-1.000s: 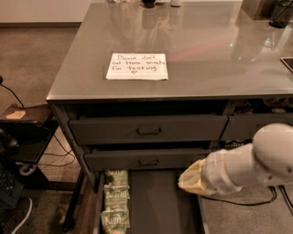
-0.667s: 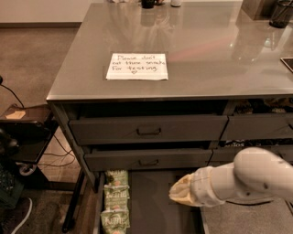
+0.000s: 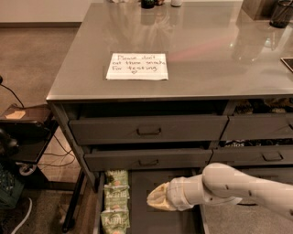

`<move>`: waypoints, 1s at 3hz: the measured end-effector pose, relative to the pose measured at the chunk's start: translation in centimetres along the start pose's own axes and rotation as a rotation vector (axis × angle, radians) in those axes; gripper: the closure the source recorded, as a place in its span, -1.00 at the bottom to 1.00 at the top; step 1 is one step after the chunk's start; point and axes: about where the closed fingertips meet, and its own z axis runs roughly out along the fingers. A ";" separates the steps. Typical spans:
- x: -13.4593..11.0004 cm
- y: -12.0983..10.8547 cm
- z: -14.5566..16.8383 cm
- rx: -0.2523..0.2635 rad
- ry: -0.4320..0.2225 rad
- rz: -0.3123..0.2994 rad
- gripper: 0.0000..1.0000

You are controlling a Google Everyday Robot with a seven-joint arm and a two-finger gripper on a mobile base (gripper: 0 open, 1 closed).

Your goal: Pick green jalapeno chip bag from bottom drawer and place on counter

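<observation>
Three pale-green jalapeno chip bags lie in a row along the left side of the open bottom drawer point(image 3: 146, 221): one at the back point(image 3: 116, 177), one in the middle point(image 3: 116, 198), one at the front point(image 3: 114, 221). My white arm reaches in from the right over the drawer. Its cream-coloured gripper point(image 3: 157, 199) hangs just right of the middle bag, a small gap apart from it, with nothing seen in it. The glossy grey counter point(image 3: 210, 55) is above, with a white handwritten note point(image 3: 137, 66) on it.
Two shallower grey drawers point(image 3: 149, 130) with bar handles sit above the bottom drawer, slightly pulled out. More drawers are at the right point(image 3: 265, 155). Dark containers stand at the counter's far edge point(image 3: 280, 11). A black cart with cables is at the left point(image 3: 23, 132).
My arm has swung left and lower over the bottom drawer, bringing the gripper from the drawer's right side to just beside the row of chip bags.
</observation>
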 end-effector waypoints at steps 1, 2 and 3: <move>1.3 1.3 1.8 -0.038 -0.029 0.044 1.00; 1.3 1.3 1.8 -0.038 -0.029 0.043 1.00; 3.7 1.9 4.5 -0.059 -0.017 -0.026 1.00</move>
